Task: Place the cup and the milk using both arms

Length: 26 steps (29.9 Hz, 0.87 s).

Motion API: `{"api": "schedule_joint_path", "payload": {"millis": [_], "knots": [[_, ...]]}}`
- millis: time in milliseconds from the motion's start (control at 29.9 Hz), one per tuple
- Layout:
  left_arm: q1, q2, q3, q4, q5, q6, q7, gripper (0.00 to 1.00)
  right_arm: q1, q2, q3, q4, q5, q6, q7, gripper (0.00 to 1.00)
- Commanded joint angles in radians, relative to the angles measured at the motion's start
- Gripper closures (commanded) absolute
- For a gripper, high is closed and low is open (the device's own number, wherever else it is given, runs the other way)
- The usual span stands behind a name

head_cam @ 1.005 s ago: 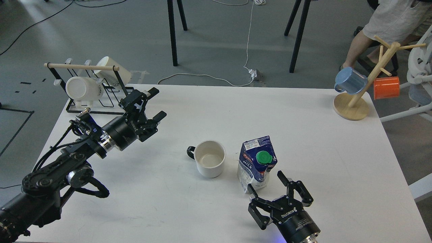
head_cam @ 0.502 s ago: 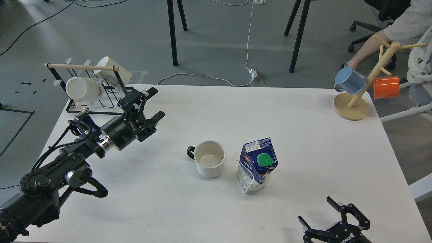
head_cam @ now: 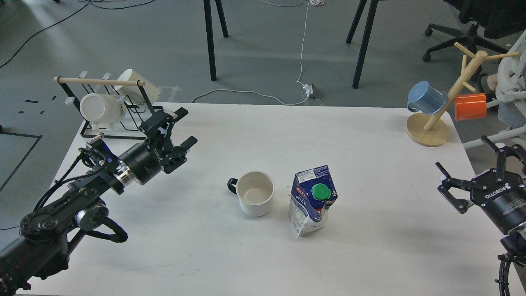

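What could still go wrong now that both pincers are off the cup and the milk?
1. The milk carton looks dented at its base and leans a little; a table bump might tip it into the cup close beside it.
2. The right pincer hangs open at the table's right edge, below the wooden mug tree; a careless swing could catch it.

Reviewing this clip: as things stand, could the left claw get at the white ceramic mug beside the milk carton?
Probably yes. The left claw is open and hovers apart from the white ceramic mug, with only bare white table between them. The mug's black handle faces that side; the blue milk carton stands on the far side.
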Motion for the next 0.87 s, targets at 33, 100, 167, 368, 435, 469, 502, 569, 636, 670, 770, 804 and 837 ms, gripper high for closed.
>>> {"api": "schedule_joint_path", "payload": {"millis": [33,100,167,368,435,469,502,569,636,670,770,804,837], "knots": [[0.002,0.001,0.002,0.0,0.0,0.0,0.0,0.01,0.203,0.023,-0.134,-0.023,-0.06,0.0,-0.002,0.01],[0.005,0.001,0.002,0.001,0.0,0.0,0.0,0.01,0.269,0.056,-0.192,-0.03,-0.08,0.0,0.0,0.01],[0.013,0.001,0.0,0.0,0.0,0.0,0.0,0.01,0.314,0.095,-0.223,-0.052,-0.091,0.0,-0.002,0.01],[0.012,0.001,-0.006,-0.006,0.0,0.0,0.0,0.01,0.362,0.161,-0.229,-0.137,-0.142,0.0,-0.002,0.01],[0.012,-0.001,-0.018,-0.011,0.0,0.0,0.0,0.01,0.374,0.174,-0.229,-0.152,-0.166,0.0,-0.002,0.02],[0.013,-0.001,-0.024,-0.011,0.0,0.0,0.0,0.01,0.379,0.179,-0.231,-0.155,-0.173,0.0,-0.002,0.02],[0.013,-0.002,-0.026,-0.011,0.0,0.0,0.0,0.01,0.382,0.182,-0.231,-0.158,-0.174,0.0,0.0,0.02],[0.013,-0.004,-0.028,-0.009,0.0,0.0,0.0,0.01,0.385,0.188,-0.234,-0.16,-0.174,0.0,0.001,0.02],[0.013,-0.009,-0.026,-0.009,0.0,0.0,0.0,0.01,0.385,0.19,-0.234,-0.157,-0.174,0.0,0.004,0.02],[0.013,-0.01,-0.026,-0.009,0.0,0.0,0.0,0.01,0.385,0.19,-0.234,-0.158,-0.174,0.0,0.004,0.02],[0.013,-0.013,-0.026,-0.009,0.0,0.0,0.0,0.01,0.386,0.19,-0.234,-0.158,-0.176,0.0,0.006,0.02],[0.013,-0.013,-0.026,-0.009,0.0,0.0,0.0,0.01,0.386,0.19,-0.234,-0.158,-0.174,0.0,0.006,0.02],[0.013,-0.013,-0.026,-0.011,0.0,0.0,0.0,0.01,0.389,0.19,-0.234,-0.158,-0.174,0.0,0.007,0.02]]}}
